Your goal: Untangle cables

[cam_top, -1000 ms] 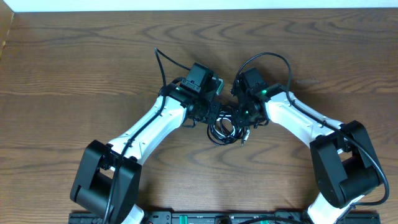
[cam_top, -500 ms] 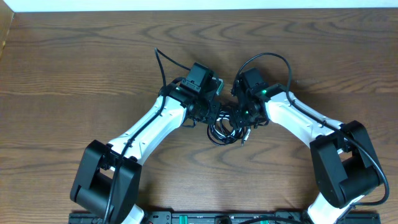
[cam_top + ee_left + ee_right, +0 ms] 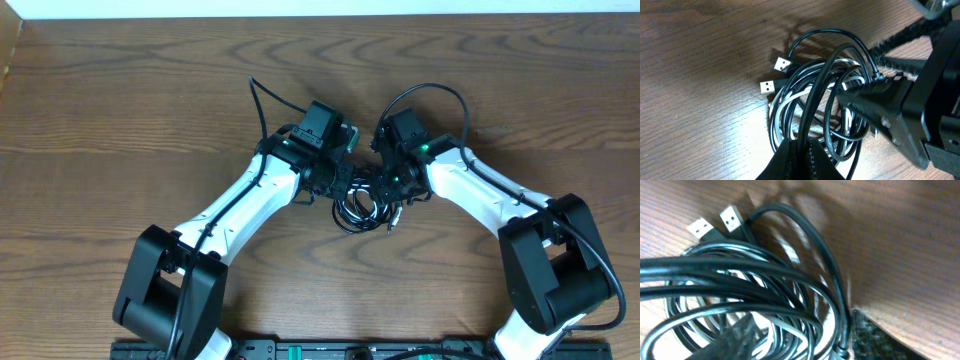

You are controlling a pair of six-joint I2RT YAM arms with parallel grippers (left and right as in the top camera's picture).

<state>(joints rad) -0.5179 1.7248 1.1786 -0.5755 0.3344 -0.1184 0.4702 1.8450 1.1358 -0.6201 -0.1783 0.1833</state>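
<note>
The cables (image 3: 362,208) lie in one tangled coil on the wooden table, between both arms. In the left wrist view the black cable (image 3: 837,47) loops around the white cable (image 3: 790,99), and two plug ends (image 3: 782,64) stick out at the upper left. My left gripper (image 3: 801,159) is shut on a black strand rising from the coil. My right gripper (image 3: 805,340) stands open astride the coil's edge, several black and white strands between its fingers (image 3: 875,336). One of its fingers (image 3: 867,95) reaches into the coil in the left wrist view.
Thicker black wires (image 3: 430,95) arch up from both wrists behind the coil. The two arms (image 3: 250,195) close in on the coil from left and right. Bare wooden table (image 3: 120,100) stretches to the far edge.
</note>
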